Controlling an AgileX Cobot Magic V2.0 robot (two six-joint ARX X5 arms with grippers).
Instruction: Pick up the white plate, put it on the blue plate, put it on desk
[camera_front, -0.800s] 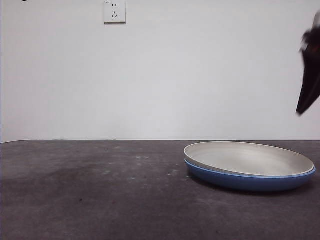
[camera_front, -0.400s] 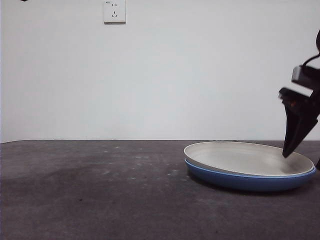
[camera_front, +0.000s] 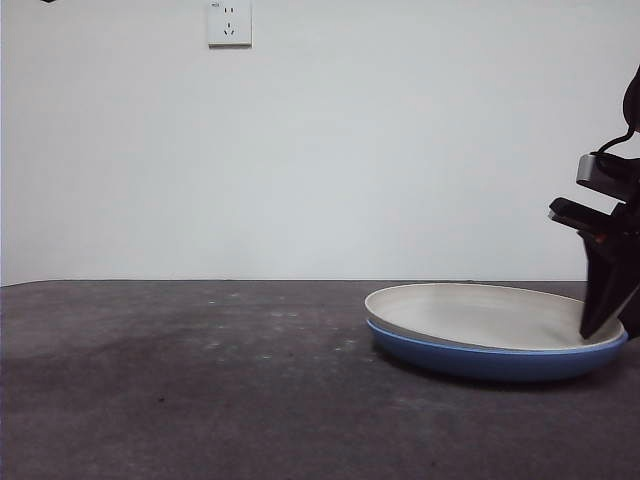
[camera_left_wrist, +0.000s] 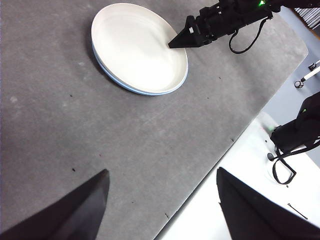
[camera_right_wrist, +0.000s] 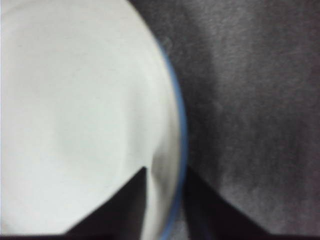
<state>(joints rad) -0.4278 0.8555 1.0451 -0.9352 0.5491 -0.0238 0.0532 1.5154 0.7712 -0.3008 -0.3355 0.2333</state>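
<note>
white plate (camera_front: 490, 313): sitting nested in the blue plate (camera_front: 495, 358), rims pretty much lined up, a thin blue edge peeking out underneath. The pair is on the desk (camera_front: 200, 380).

right gripper (camera_right_wrist: 165, 175): down at the rim of the stack, on the side away from the wall socket (camera_front: 229, 22). Jaws are narrowly apart and straddle the edge, one over the white inside, one outside past the blue rim. Not closed on anything as far as I can see.

left gripper (camera_left_wrist: 160, 180): parked partly open, well away from the plates, holding nothing.

step, my guess: stacking looks done, so this is the grab before setting a plate back on the desk.

risk 1: the outer jaw looks like it's outside both rims, so a pinch here could catch blue and white together and lift the whole stack.

risk 2: if it only gets the white rim, the grip is on one edge of a wide shallow plate. It could tilt, drag on the blue one and shove it along the desk.

risk 3: the rim slopes and looks smooth, so a shallow bite might just slip off as the jaws close.

can't tell: whether the jaw tips are already touching the rim; the wrist view is too blurry.
</note>
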